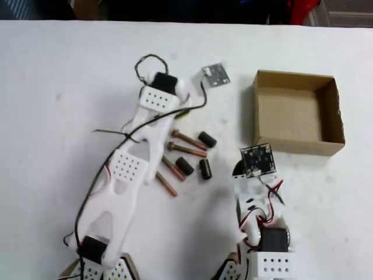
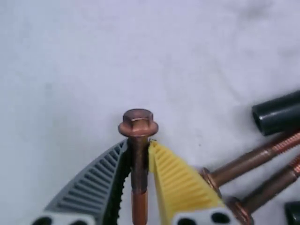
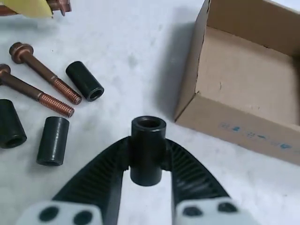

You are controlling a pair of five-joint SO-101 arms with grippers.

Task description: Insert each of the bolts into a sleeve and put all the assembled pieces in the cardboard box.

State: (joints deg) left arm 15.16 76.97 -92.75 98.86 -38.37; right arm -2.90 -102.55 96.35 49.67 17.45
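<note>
While my left fingers (image 2: 180,185) clamp a bolt (image 2: 138,125) and my right fingers (image 3: 96,183) a sleeve (image 3: 147,150), I'm at the mating step. Next, I judge, the bolt tip must meet the bore squarely.

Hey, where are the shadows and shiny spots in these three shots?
Right wrist view: the box throws a soft shadow on the table toward the loose sleeves; the held sleeve shows a dull sheen on its rim. Left wrist view: even light, a faint glint on the held bolt. High view: flat, even light on the table, no strong glare.
</note>
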